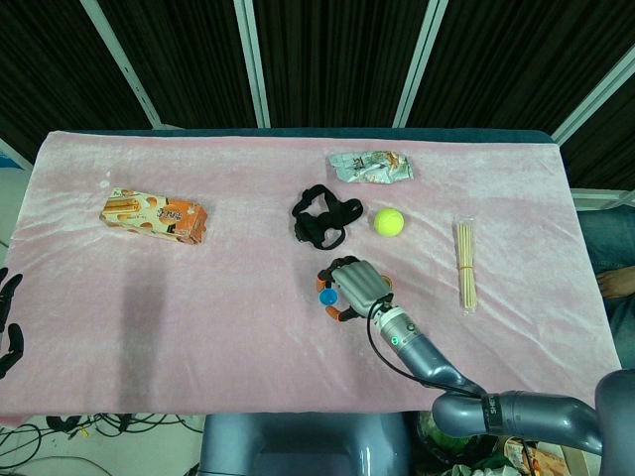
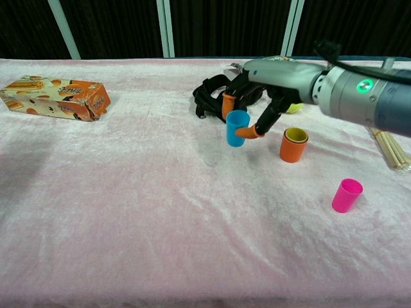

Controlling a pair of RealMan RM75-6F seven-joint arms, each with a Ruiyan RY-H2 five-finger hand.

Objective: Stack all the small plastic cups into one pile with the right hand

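Observation:
My right hand pinches a small blue cup between thumb and finger and holds it upright, lifted off the cloth. In the head view the blue cup shows at the left side of the same right hand. Just right of the hand stands an orange cup with a yellow one nested inside. Alone on the cloth, nearer the front right, is a pink cup. Only the dark fingers of my left hand show, at the far left edge off the table.
A black strap lies right behind the hand, with a tennis ball and a snack bag beyond. A bundle of wooden skewers lies at the right, and an orange cracker box at the far left.

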